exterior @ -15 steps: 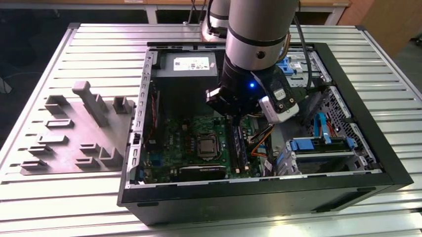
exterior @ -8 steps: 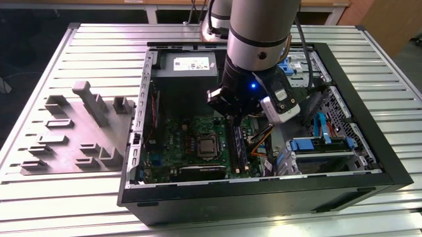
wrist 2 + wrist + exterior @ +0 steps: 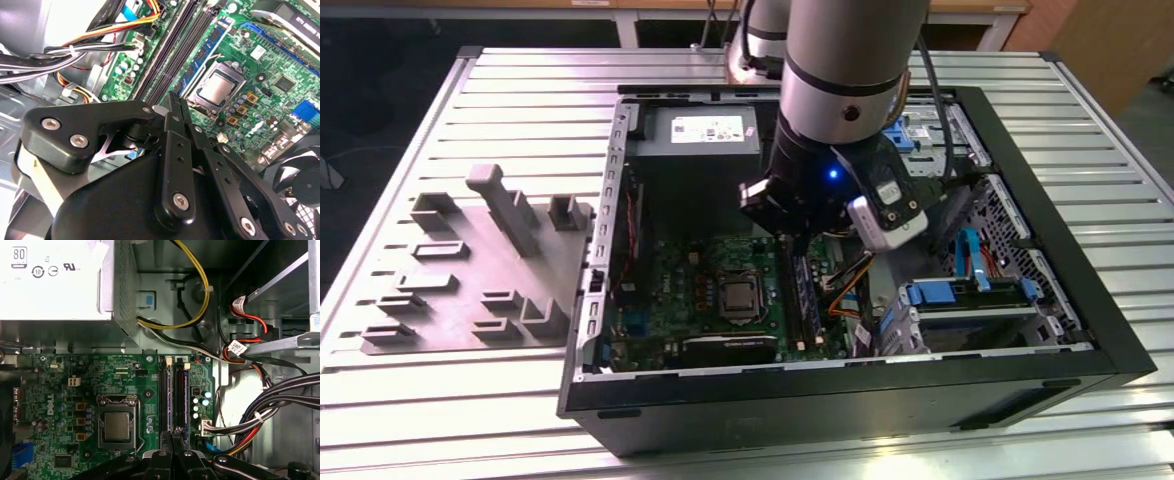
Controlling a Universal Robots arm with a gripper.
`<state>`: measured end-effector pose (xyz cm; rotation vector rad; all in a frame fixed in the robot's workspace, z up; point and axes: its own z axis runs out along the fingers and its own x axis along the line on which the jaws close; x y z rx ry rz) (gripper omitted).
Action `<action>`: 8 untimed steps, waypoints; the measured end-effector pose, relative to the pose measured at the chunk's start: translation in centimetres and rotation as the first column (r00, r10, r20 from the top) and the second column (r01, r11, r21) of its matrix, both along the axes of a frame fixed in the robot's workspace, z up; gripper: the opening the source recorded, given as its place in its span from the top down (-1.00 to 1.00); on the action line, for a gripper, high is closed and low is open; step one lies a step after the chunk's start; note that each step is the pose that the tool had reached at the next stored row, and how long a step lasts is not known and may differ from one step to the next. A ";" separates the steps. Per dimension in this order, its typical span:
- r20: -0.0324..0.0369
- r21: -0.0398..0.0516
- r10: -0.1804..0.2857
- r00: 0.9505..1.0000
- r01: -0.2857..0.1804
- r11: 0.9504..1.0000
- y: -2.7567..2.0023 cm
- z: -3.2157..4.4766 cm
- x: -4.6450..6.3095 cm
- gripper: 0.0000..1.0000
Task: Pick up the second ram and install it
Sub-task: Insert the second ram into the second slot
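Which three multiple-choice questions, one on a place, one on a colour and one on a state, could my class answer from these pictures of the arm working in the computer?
1. Where is the gripper?
A) over the grey fixture plate
B) inside the open computer case, over the memory sockets
C) beside the case, on the table

2. What colour is the motherboard?
A) red
B) white
C) green

3. How is the processor?
A) uncovered
B) under a cooler
C) lifted out of the case

Answers:
1 B: the first wrist view has the fingertips at the sockets' end.
2 C: the board is green in both wrist views.
3 A: its metal top shows bare.
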<state>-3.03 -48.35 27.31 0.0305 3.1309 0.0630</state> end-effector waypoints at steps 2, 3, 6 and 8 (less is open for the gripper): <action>0.000 0.000 0.000 1.000 0.000 1.000 -0.01 -0.15 0.1 0.77; 0.000 0.000 0.000 1.000 0.000 1.000 -0.01 -0.27 0.1 0.77; 0.000 0.000 0.000 1.000 0.000 1.000 -0.01 -0.74 0.1 0.77; 0.000 0.000 0.000 1.000 0.000 1.000 -0.02 -1.04 0.2 0.77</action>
